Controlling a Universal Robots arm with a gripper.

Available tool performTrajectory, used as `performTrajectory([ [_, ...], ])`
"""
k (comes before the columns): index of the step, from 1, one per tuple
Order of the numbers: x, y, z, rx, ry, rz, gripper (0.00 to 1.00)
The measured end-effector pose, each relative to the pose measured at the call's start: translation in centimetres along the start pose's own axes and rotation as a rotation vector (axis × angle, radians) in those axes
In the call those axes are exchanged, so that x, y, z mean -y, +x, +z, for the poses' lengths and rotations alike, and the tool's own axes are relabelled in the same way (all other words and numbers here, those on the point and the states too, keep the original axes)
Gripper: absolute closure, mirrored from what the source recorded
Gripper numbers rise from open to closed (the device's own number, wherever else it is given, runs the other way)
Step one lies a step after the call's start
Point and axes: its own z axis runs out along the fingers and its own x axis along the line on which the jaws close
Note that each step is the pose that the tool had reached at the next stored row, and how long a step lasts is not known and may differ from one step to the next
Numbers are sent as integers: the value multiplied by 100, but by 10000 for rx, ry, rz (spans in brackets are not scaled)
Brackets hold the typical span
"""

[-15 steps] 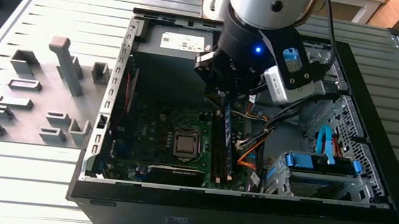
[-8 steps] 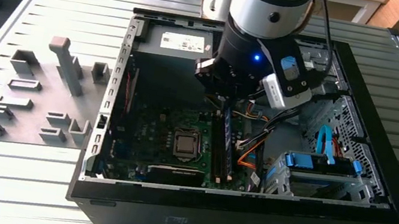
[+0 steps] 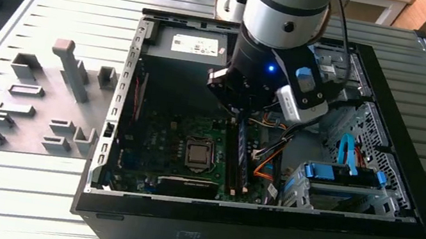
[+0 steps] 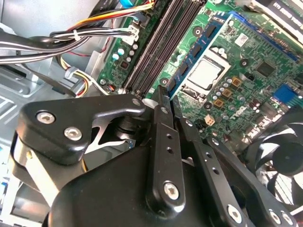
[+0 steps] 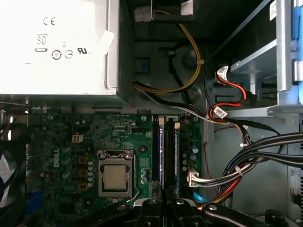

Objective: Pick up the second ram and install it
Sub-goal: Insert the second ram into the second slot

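Note:
My gripper [image 3: 239,116] hangs inside the open computer case [image 3: 405,210], over the far end of the long black memory slots [image 3: 238,163]. In both wrist views its two dark fingers [image 4: 161,118] converge until the tips nearly meet, shut, with the end of a thin bluish ram between them. The ram [image 5: 170,151] is held edge-up above the slots, in line with the gripper [image 5: 163,202]. A second thin dark strip [image 5: 155,151] sits beside it.
The silver processor socket [image 3: 199,154] lies beside the slots. A power supply [image 3: 195,45] fills the far end of the case. Cable bundles [image 3: 271,158] and a blue drive cage [image 3: 342,175] crowd the exterior view's right. Grey fixture blocks [image 3: 33,109] stand outside on the slatted table.

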Motion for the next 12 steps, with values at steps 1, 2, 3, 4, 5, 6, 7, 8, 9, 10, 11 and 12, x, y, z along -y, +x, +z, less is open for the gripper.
performTrajectory([
  [1, 1, 0, 17, 0, -9, 2, 86],
  [2, 3, 1, 34, 0, -14, 3, 86],
  [3, 6, 1, 52, -1, -15, 3, 86],
  [4, 8, 1, 70, -3, -16, 3, 86],
  [5, 9, 1, 77, -3, -15, 2, 86],
  [6, 9, 1, 77, -3, -15, 2, 86],
  [7, 9, 1, 77, -4, -13, 2, 86],
  [8, 9, 1, 78, -4, -14, 2, 86],
  [9, 9, 0, 79, -3, -14, 2, 86],
  [10, 9, 0, 81, -3, -15, 3, 86],
  [11, 10, -4, 88, -1, -20, 5, 86],
  [12, 11, -13, 98, -2, -18, 7, 86],
])
